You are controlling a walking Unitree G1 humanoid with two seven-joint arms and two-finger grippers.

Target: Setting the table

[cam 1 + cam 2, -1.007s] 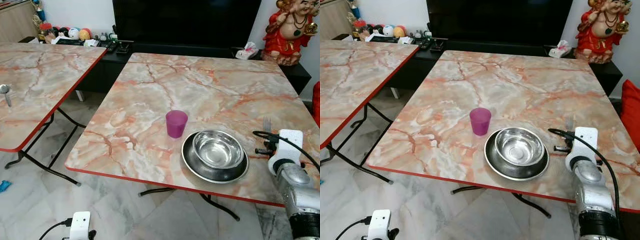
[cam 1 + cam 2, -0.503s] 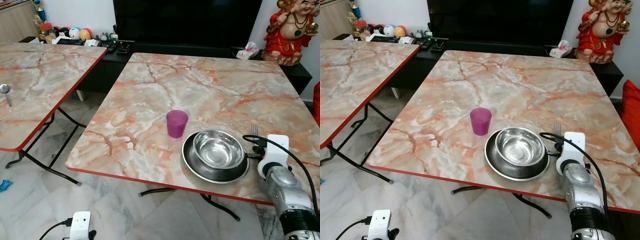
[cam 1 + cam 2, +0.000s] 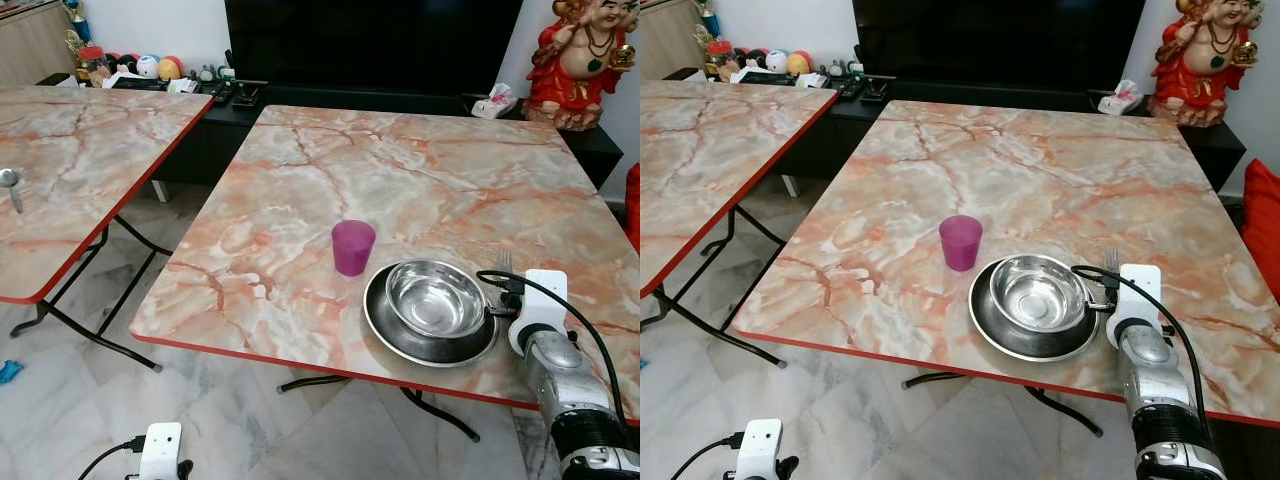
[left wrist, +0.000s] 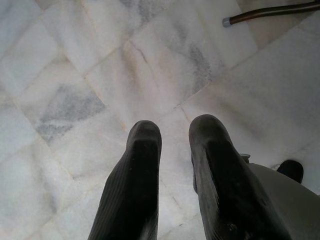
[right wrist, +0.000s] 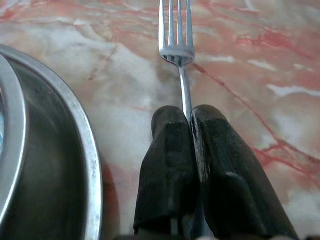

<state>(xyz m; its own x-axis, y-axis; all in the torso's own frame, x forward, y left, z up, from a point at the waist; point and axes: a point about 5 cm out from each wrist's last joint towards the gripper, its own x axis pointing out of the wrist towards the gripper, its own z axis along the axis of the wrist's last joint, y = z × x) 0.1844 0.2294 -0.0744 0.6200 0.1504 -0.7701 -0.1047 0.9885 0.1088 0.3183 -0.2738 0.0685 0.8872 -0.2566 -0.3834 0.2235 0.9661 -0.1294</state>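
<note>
I read no writing anywhere. My right gripper [image 5: 188, 117] pinches the fork [image 5: 176, 37] just beside the plate [image 5: 85, 150] (open marble table [image 3: 420, 170] beyond); left gripper [image 4: 172, 132], slightly parted, hangs idle.

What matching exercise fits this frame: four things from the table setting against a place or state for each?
Things:
1. fork
2. steel bowl
3. purple cup
4. left tool

States:
A. sits in the steel plate
B. hangs over the floor tiles
C. clamped by the right tool
D. stands upright left of the plate

Pairs: 1-C, 2-A, 3-D, 4-B
</note>
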